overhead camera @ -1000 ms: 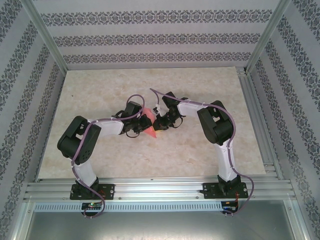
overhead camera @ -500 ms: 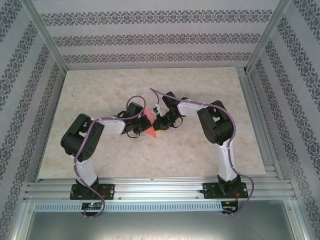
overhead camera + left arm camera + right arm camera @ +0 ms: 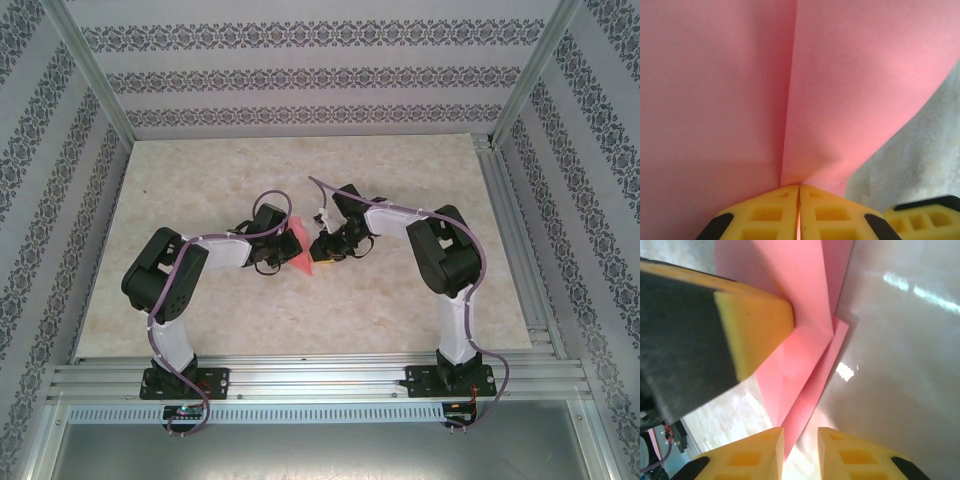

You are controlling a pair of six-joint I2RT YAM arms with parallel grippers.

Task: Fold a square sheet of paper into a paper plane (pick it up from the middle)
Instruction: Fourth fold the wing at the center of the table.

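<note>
The pink sheet of paper (image 3: 301,252), folded into a slim pointed plane shape, lies between my two grippers on the middle of the table. My left gripper (image 3: 283,250) is shut on it. In the left wrist view its yellow fingertips (image 3: 799,188) meet on a crease of the paper (image 3: 850,80). My right gripper (image 3: 318,247) stands slightly open at the paper's pointed end. In the right wrist view the pink tip (image 3: 799,405) lies loose in the gap between my right gripper's (image 3: 801,440) fingers. The left gripper's yellow finger (image 3: 757,322) presses the paper from above.
The marbled table top (image 3: 200,190) is bare around the arms. Patterned walls and aluminium rails (image 3: 510,240) enclose it on three sides. Both arm bases sit on the near rail (image 3: 320,380).
My right gripper's jaws have parted and released the paper's tip, and its elbow has swung to the right. The left gripper keeps its hold on the paper.
</note>
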